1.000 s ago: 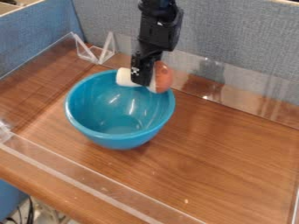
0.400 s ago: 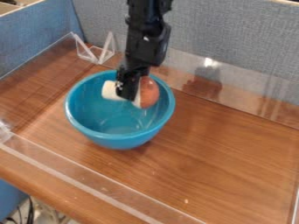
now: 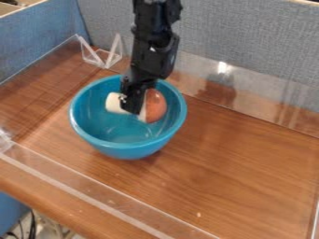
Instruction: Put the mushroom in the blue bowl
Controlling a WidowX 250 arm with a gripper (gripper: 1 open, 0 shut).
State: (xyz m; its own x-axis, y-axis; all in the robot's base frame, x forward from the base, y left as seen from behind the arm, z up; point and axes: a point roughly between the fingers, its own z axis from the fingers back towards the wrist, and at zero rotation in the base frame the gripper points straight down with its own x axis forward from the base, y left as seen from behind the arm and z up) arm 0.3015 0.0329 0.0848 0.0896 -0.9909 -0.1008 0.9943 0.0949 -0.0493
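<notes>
The blue bowl (image 3: pixel 125 126) stands on the wooden table, left of centre. My gripper (image 3: pixel 137 97) points straight down over the bowl's far side and is shut on the mushroom (image 3: pixel 148 106). The mushroom lies sideways in the grip, its cream stem to the left and its reddish-brown cap to the right. It hangs just inside the bowl's rim, above the bottom.
A clear acrylic wall (image 3: pixel 88 191) rims the wooden table (image 3: pixel 237 177) along the front and sides. A clear triangular stand (image 3: pixel 100 51) sits at the back left. A grey-blue partition (image 3: pixel 249 42) closes the back.
The gripper has come down and toward the camera with the mushroom, from above the bowl's far rim to inside the bowl.
</notes>
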